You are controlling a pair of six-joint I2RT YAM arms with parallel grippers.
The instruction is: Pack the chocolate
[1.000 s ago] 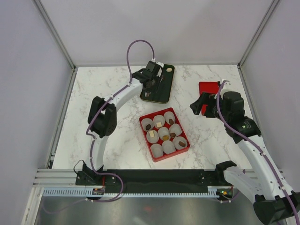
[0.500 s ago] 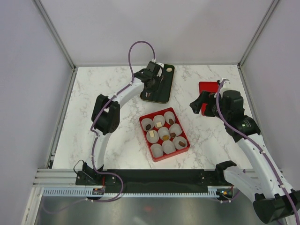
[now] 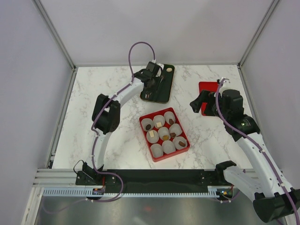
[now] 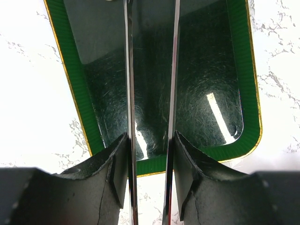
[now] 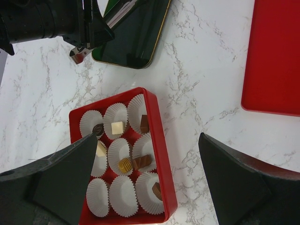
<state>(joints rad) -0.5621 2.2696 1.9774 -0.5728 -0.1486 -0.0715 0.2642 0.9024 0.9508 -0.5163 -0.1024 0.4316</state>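
Note:
The chocolate lies in white paper cups in the red box (image 3: 183,149), also in the right wrist view (image 5: 161,154): a dark round piece (image 5: 98,129), a white cube (image 5: 117,127), a gold round piece (image 5: 124,165) and brown pieces (image 5: 142,162). One tan piece (image 3: 168,70) sits at the far end of the dark green tray (image 3: 164,91). My left gripper (image 3: 152,84) (image 4: 150,136) holds metal tweezers (image 4: 129,70) over the tray's glossy floor (image 4: 206,70); the blades stand apart with nothing between them. My right gripper (image 3: 199,104) (image 5: 147,136) is wide open and empty, high above the box's right side.
A flat red lid (image 3: 207,88) lies on the marble at the right, also in the right wrist view (image 5: 274,56). Two cups (image 5: 99,197) at the box's near end hold nothing. Walls ring the table.
The left arm's elbow has moved slightly right and the gripper has shifted slightly over the tray. The right gripper has barely moved.

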